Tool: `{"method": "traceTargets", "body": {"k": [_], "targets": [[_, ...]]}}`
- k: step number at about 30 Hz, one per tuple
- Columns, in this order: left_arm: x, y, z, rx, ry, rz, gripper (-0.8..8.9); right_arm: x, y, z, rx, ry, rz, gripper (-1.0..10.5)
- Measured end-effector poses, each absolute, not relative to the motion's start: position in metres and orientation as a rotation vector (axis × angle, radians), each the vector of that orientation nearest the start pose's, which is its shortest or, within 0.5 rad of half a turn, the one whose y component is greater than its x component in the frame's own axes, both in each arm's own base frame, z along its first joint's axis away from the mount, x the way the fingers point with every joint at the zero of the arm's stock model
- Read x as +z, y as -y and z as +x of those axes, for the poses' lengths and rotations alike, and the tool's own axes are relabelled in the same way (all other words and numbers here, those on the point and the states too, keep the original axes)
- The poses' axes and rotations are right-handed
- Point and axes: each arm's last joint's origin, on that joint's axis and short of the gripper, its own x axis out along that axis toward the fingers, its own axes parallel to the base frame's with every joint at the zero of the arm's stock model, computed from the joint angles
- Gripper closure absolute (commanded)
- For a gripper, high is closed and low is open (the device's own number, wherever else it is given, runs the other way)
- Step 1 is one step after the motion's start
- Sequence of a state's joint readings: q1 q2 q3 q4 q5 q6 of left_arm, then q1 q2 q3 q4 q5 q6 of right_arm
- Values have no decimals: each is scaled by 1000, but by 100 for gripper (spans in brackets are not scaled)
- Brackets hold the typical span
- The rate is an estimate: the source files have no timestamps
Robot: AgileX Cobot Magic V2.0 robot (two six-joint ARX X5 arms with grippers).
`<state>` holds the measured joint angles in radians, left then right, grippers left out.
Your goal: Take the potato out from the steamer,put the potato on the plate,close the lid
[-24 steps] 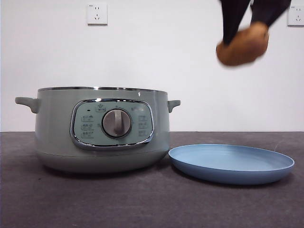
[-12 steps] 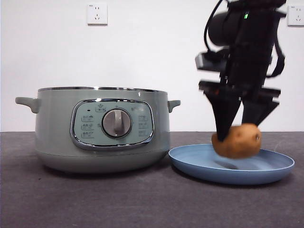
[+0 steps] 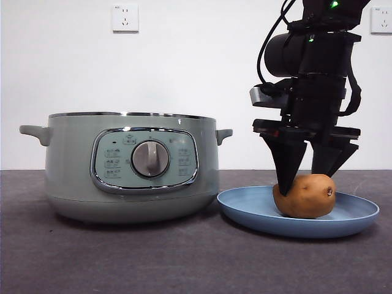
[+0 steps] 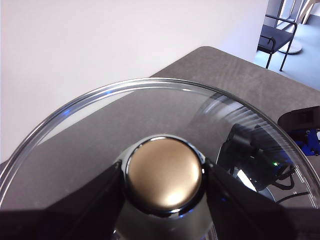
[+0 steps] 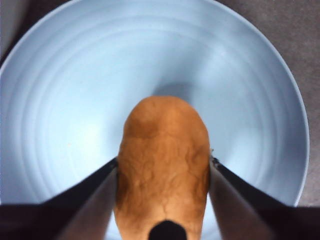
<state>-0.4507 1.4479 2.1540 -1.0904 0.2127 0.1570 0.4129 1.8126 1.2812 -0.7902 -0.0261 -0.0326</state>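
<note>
The orange-brown potato (image 3: 304,197) rests on the light-blue plate (image 3: 245,212), right of the pale-green steamer (image 3: 73,171), which stands without its lid. My right gripper (image 3: 306,182) comes down from above, its jaws against both sides of the potato. In the right wrist view the potato (image 5: 162,160) sits between the jaws of the right gripper (image 5: 163,172) over the plate (image 5: 60,100). My left gripper (image 4: 164,187) is shut on the knob (image 4: 164,175) of the glass lid (image 4: 100,115) and holds it in the air, out of the front view.
The steamer's control panel with its silver dial (image 3: 150,158) faces the front camera. Its right handle (image 3: 224,134) is close to the plate's rim. Two wall sockets (image 3: 125,18) are on the white wall behind. A chair (image 4: 280,37) stands far off.
My right gripper has come down from high up with the potato. The potato now rests on the plate instead of hanging just above it.
</note>
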Motion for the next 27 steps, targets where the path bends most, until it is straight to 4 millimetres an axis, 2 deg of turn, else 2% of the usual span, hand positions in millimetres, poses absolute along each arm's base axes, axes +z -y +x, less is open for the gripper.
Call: {"method": "traceTargets", "body": {"k": [4, 7, 11, 16, 22, 27], "targets": [[534, 103, 199, -685, -337, 196, 822, 190, -140, 317, 389, -1327, -285, 350], [535, 103, 199, -684, -329, 195, 822, 200, -138, 313, 387, -1306, -278, 350], [538, 104, 200, -683, -295, 191, 822, 235, -133, 302, 395, -1197, -254, 350], [541, 104, 201, -682, -261, 187, 822, 287, -121, 276, 408, -1028, -222, 351], [541, 106, 205, -681, -250, 186, 822, 346, -102, 231, 421, -805, -179, 351], [534, 114, 222, -682, -269, 188, 822, 383, -83, 189, 428, -633, -146, 351]]}}
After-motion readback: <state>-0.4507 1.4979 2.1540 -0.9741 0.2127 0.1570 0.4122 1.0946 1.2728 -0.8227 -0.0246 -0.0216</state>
